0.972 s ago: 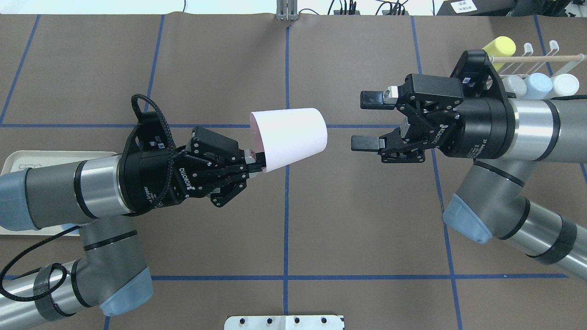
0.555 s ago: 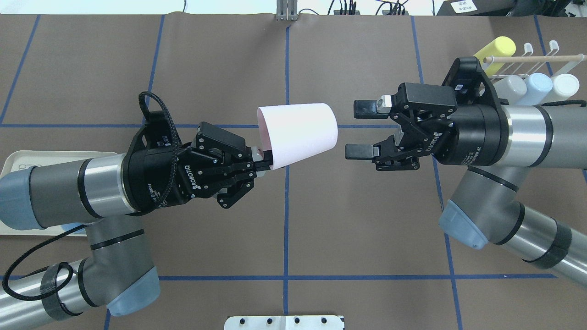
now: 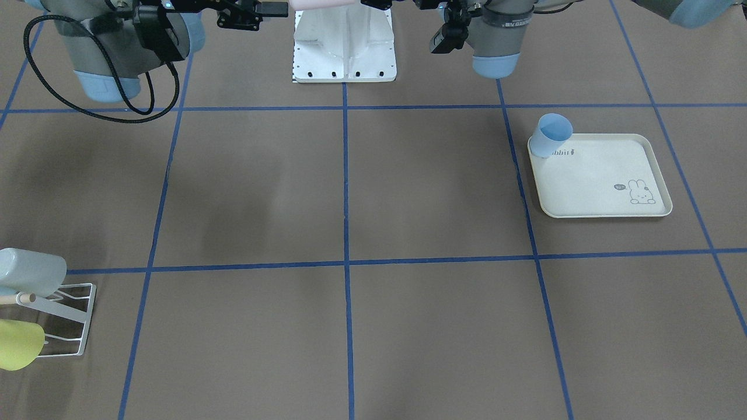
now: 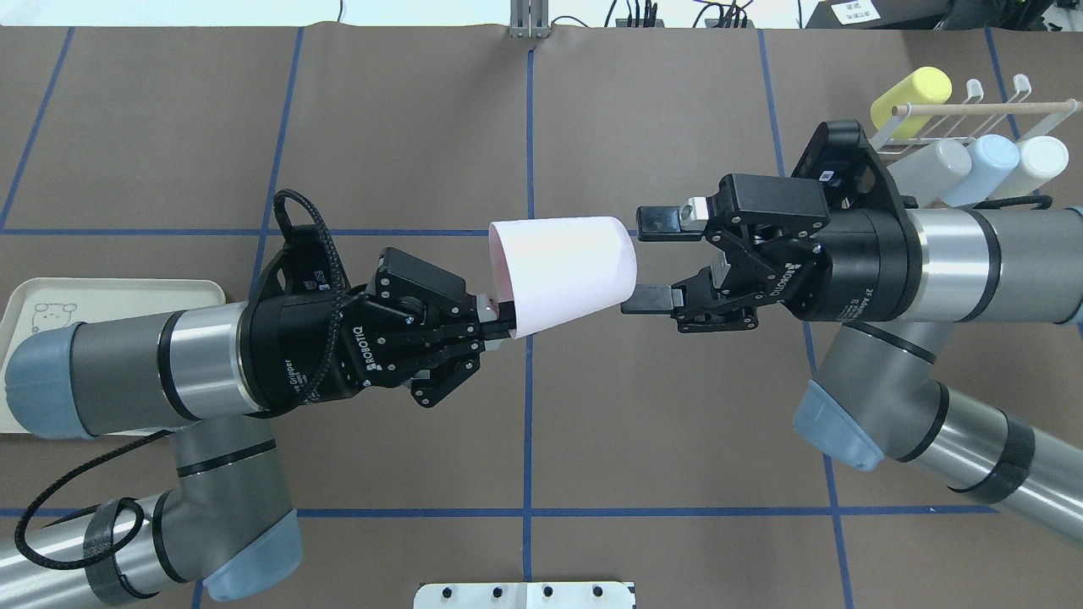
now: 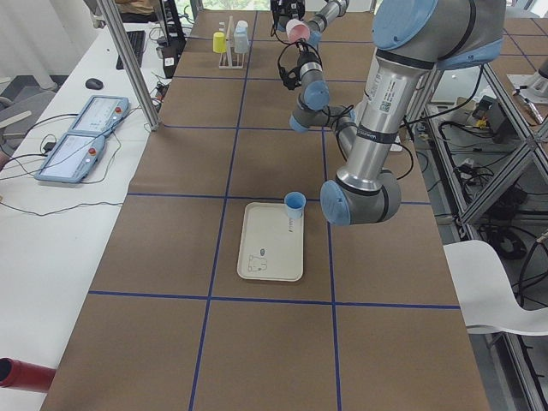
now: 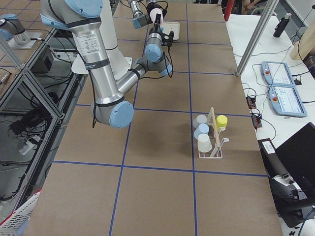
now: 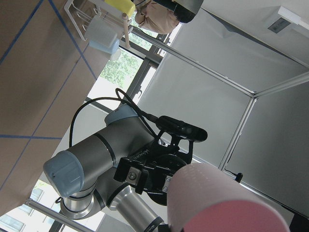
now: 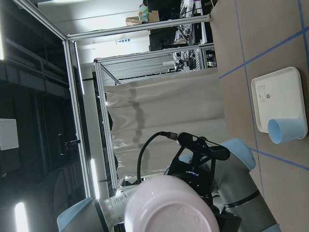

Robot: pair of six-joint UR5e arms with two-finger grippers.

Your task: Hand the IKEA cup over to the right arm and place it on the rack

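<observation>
Handover is being set up mid-table: the pink cup (image 4: 563, 275) is being gripped by its rim in the clamped left gripper (image 4: 499, 315), base pointing to three o'clock. The right gripper (image 4: 645, 260) is being presented wide open, just at that base. A short reach toward nine o'clock and a squeeze are being called for next, with the rack (image 4: 973, 108) waiting at two o'clock.

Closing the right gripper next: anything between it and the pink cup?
Nothing visible. The right gripper is open with a finger on either side of the pink cup base; the left gripper holds only the rim end.
</observation>
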